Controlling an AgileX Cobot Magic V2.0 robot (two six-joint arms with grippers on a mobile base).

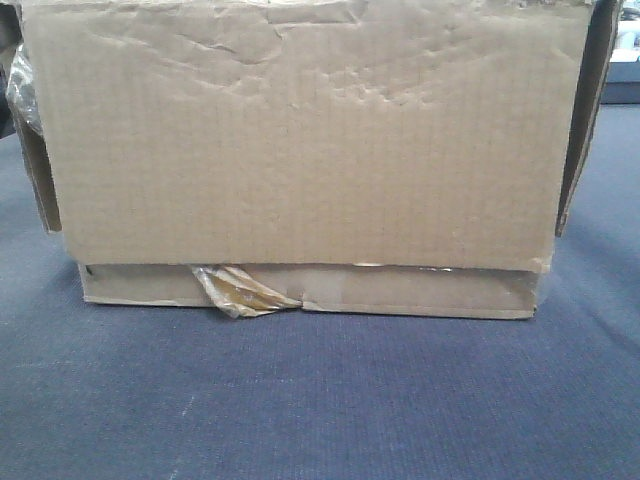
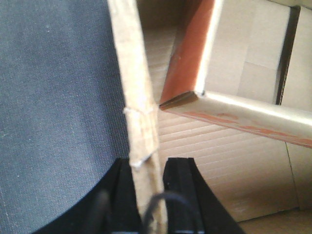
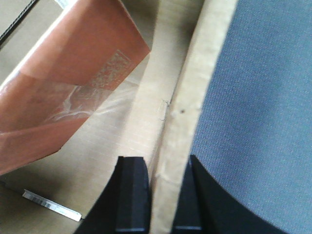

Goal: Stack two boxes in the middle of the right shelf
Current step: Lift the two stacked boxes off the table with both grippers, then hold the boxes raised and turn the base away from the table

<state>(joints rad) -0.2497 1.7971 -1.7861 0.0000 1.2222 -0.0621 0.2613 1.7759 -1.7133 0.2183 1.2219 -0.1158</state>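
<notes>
**Step in hand:** two-arm grasp of the large carton [image 1: 310,150], ahead of the lift toward the shelf. Judged early in the task. No shelf in any view, and no second carton of the same kind.

**Location of the carton:** centre and upper part of the front view, filling most of the frame. Seated flat on the blue-grey counter [image 1: 320,410], with open side flaps at the left and right edges of the frame. Torn amber tape [image 1: 240,290] at the lower seam, left of centre.

**Left tool** [image 2: 150,166]**:** bottom centre of the left wrist view. Narrowed onto one side wall of the carton, pinching the cardboard from outside and inside.

**Right tool** [image 3: 160,162]**:** bottom centre of the right wrist view. Narrowed in the same way onto the opposite wall.

**Contents:** an orange-brown box [image 2: 187,53] inside the carton, at the upper right of the left wrist view and the upper left of the right wrist view. Possibly loose; cannot tell.

**Next move:**
- Raise both arms together at an equal rate.
- Hold the pinch firm throughout the lift.
- Expect flex in the thin, wrinkled walls. Avoid spreading or twisting them.
- Keep the base level, to guard against a shift of the contents.
- Begin travel only after full clearance from the counter.
- Confirm the position of the shelf's middle level before approach.
</notes>
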